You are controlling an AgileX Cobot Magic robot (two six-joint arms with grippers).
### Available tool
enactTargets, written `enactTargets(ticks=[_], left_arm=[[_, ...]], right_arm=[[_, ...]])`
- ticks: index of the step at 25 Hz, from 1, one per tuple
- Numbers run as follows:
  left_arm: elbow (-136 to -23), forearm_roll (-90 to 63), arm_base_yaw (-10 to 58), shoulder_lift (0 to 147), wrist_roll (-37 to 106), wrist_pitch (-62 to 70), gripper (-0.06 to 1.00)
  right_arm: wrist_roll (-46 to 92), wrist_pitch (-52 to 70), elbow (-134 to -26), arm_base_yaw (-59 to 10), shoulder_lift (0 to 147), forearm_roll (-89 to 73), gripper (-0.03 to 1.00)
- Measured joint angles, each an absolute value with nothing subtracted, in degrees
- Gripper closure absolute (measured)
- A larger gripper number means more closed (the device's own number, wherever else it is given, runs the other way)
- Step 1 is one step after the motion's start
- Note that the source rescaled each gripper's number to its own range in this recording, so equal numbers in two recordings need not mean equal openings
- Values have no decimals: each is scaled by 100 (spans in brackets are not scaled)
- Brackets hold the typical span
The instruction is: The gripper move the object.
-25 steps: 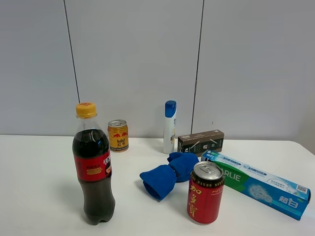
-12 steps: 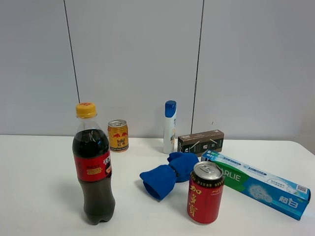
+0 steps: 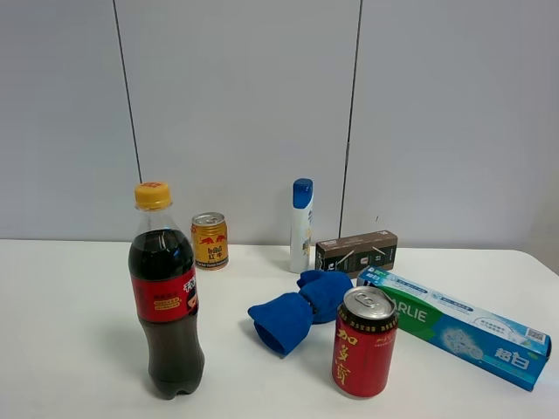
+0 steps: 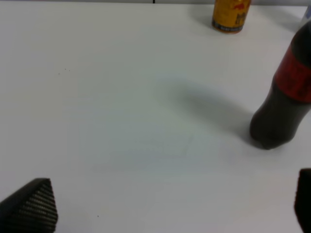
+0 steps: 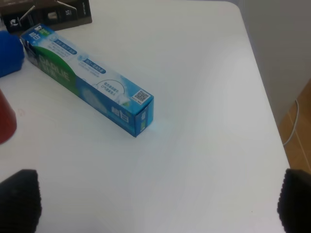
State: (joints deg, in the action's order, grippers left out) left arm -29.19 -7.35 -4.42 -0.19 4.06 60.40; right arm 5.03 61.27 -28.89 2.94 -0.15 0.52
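Note:
The red drink can with yellow characters and a silver top stands upright on the white table, front and right of centre. A sliver of it shows in the right wrist view. Neither gripper shows in the exterior high view. My left gripper is open and empty over bare table, with the cola bottle ahead of it. My right gripper is open and empty, over the table beside the toothpaste box, apart from the can.
A cola bottle stands front left and a small gold can behind it. A blue cloth, a white spray bottle, a dark box and the toothpaste box surround the red can. The table's right edge is near.

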Motion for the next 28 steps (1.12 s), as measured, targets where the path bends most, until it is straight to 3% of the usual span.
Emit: enactTargets(ticks=[28], left_arm=[[-2919,-710,-442,-19,388,6040,-5]], right_arm=[[503,6127,-2889,294,-15,52,-3]])
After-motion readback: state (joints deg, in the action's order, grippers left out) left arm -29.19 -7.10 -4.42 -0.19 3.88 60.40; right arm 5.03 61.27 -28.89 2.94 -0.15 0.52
